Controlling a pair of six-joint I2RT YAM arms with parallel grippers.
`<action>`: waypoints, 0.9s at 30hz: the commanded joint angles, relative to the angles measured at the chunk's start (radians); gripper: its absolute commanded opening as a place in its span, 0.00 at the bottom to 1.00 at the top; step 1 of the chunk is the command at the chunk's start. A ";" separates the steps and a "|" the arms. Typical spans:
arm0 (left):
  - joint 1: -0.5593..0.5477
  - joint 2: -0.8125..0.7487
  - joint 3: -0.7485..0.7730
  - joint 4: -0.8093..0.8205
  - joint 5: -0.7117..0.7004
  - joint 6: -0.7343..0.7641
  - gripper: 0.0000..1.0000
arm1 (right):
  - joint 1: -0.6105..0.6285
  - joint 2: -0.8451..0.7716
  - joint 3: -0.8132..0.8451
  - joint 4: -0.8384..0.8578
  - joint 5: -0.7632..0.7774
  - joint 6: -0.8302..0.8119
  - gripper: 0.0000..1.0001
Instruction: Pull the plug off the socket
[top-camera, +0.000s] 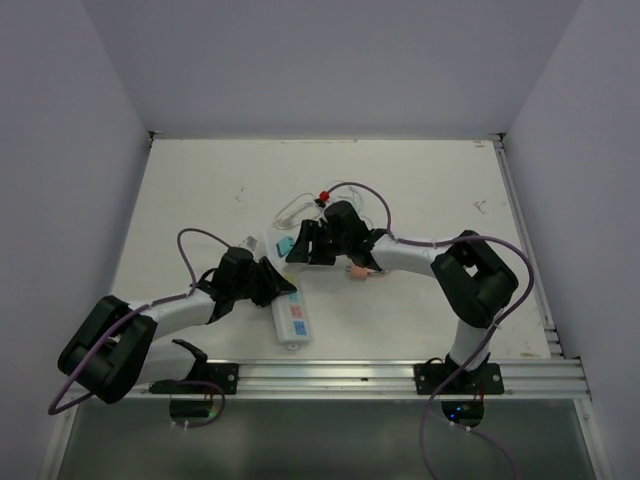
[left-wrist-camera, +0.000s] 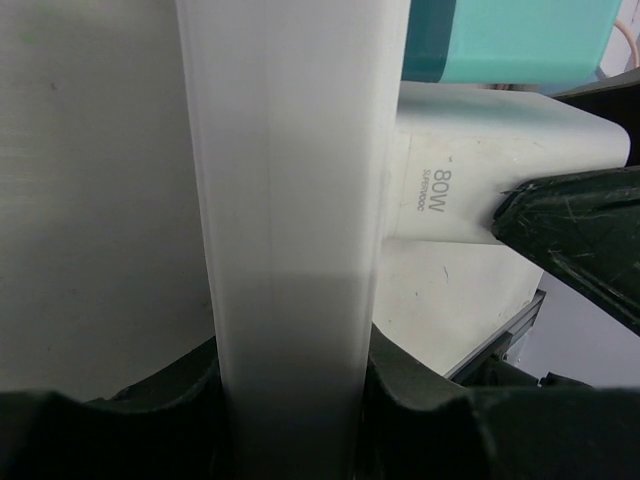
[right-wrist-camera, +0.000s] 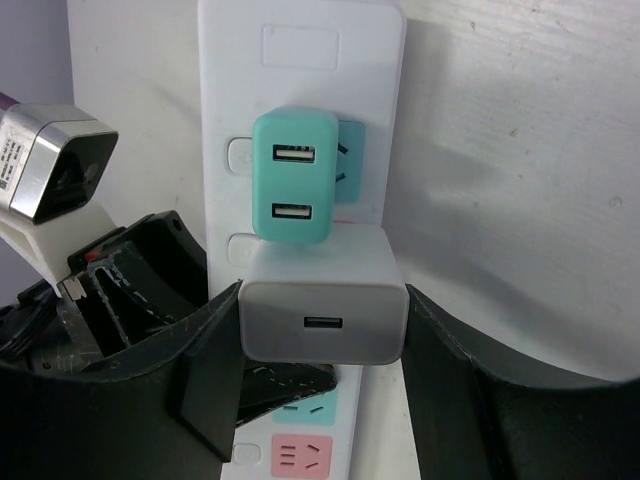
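The socket is a long white power strip with teal and pink outlet faces, lying on the table. My left gripper is shut across its body; in the left wrist view the strip runs up between my jaws. Two plugs stand in the strip: a teal USB charger and a white 80W charger. My right gripper is shut on the white charger, one finger on each side. The white charger still sits against the strip face.
A thin whitish cord loops behind the strip. A small peach object lies under my right arm. An aluminium rail runs along the near table edge. Grey walls enclose the table.
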 joint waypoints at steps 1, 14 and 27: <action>0.010 0.006 -0.045 -0.070 -0.096 -0.048 0.00 | -0.002 -0.122 -0.020 0.014 -0.002 0.001 0.00; 0.018 0.001 -0.046 -0.173 -0.162 -0.085 0.00 | -0.059 -0.204 -0.122 0.107 0.009 0.053 0.00; 0.021 0.006 -0.026 -0.230 -0.173 -0.077 0.00 | -0.102 -0.283 -0.135 0.057 0.038 0.031 0.00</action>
